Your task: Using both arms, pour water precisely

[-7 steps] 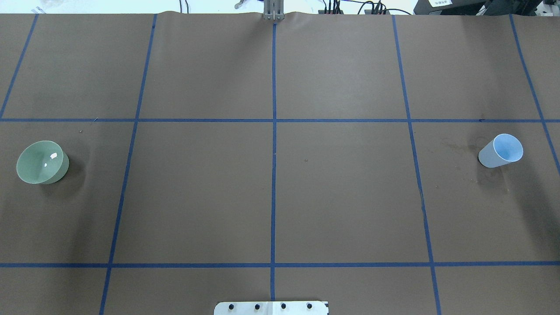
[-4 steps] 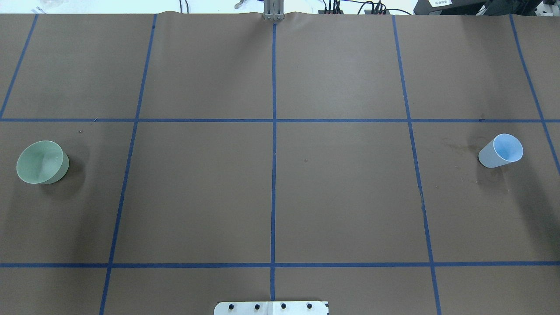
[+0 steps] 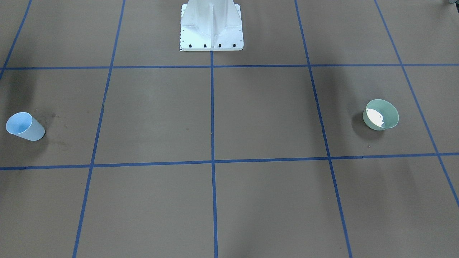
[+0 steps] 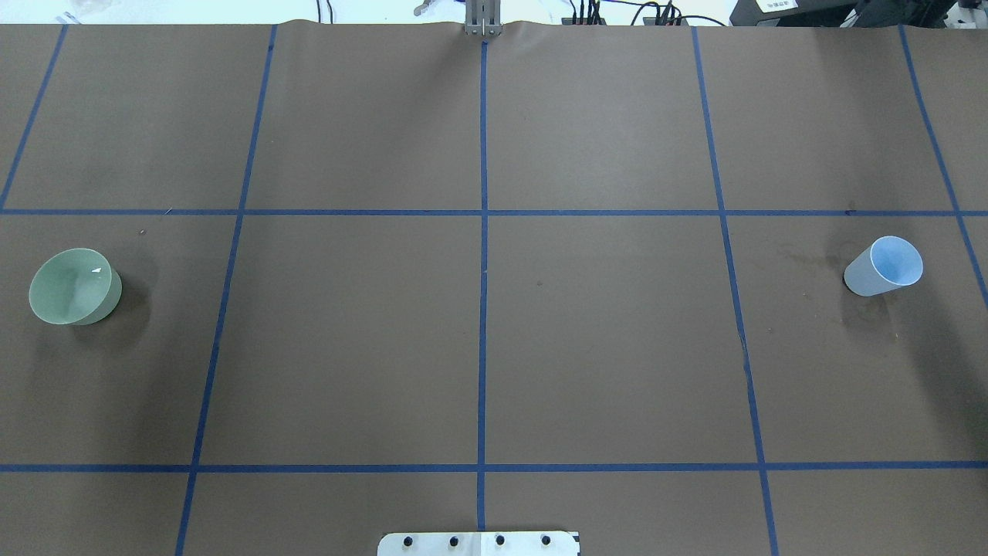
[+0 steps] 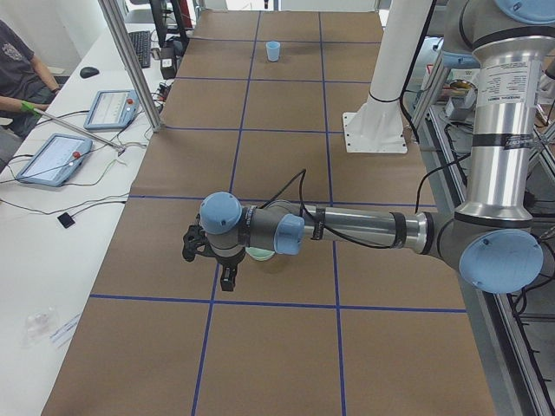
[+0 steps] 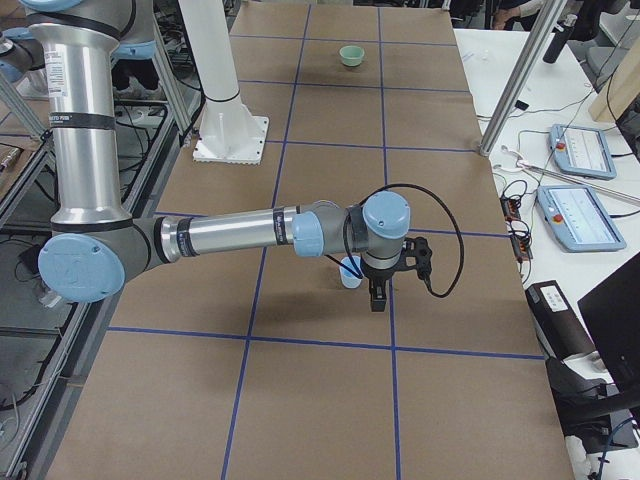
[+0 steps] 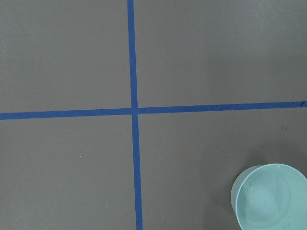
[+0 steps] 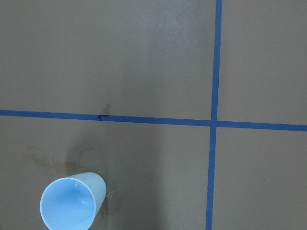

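Note:
A green bowl (image 4: pixel 75 286) stands at the table's left end; a whitish glint of water (image 3: pixel 374 115) shows inside it. A light blue cup (image 4: pixel 884 266) stands upright at the right end. My left arm (image 5: pixel 364 227) reaches over the bowl (image 5: pixel 260 254), and its gripper (image 5: pixel 227 282) hangs just beyond it, above the table. My right arm (image 6: pixel 230 232) reaches over the cup (image 6: pixel 351 271), with its gripper (image 6: pixel 377 300) just past it. I cannot tell whether either gripper is open or shut. The wrist views show the bowl (image 7: pixel 269 196) and the cup (image 8: pixel 72 201) at their lower edges.
The white bolted pedestal (image 3: pixel 211 25) stands at the robot's side of the table. Blue tape lines (image 4: pixel 482 309) divide the brown cover into squares. Faint dried stains (image 4: pixel 810 259) lie beside the cup. Tablets (image 5: pixel 54 158) and a seated person (image 5: pixel 22 69) are off the far long edge.
The white glint in the green bowl has flickered: two spots, then none, now one small spot. Bowl and cup have not moved.

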`<state>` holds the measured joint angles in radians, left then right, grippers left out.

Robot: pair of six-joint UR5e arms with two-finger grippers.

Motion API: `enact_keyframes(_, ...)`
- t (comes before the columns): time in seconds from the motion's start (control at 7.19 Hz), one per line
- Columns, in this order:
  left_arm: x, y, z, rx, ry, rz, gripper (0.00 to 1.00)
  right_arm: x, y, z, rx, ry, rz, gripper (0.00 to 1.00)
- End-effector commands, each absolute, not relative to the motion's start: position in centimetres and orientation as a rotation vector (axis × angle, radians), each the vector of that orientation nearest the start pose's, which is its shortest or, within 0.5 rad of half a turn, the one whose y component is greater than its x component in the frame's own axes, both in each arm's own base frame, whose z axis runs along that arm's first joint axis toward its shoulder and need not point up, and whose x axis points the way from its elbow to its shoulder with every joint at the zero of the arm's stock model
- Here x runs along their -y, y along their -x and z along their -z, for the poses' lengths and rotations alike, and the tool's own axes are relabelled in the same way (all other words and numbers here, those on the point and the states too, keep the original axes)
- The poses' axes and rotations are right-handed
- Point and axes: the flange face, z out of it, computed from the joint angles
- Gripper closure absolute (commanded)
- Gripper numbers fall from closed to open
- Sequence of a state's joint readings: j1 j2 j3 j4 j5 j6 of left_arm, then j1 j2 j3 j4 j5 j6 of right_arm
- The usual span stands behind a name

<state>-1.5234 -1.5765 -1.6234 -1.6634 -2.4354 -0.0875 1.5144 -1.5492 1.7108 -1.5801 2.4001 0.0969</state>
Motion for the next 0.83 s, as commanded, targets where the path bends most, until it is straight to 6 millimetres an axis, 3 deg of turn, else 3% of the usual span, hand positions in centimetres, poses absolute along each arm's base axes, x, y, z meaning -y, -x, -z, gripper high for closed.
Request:
enact_keyframes(0.0,49.8,3.4,-62.2,-0.863,-0.07,-0.021,0.0,50.8,-3.0,-57.6,0.835,-0.081,0.035,0.01)
enact_keyframes(0.7,50.3,3.8,-61.0,-0.81,-0.018,0.01,0.0,50.6,-2.3,-58.0,0.826,-0.071,0.05,0.01)
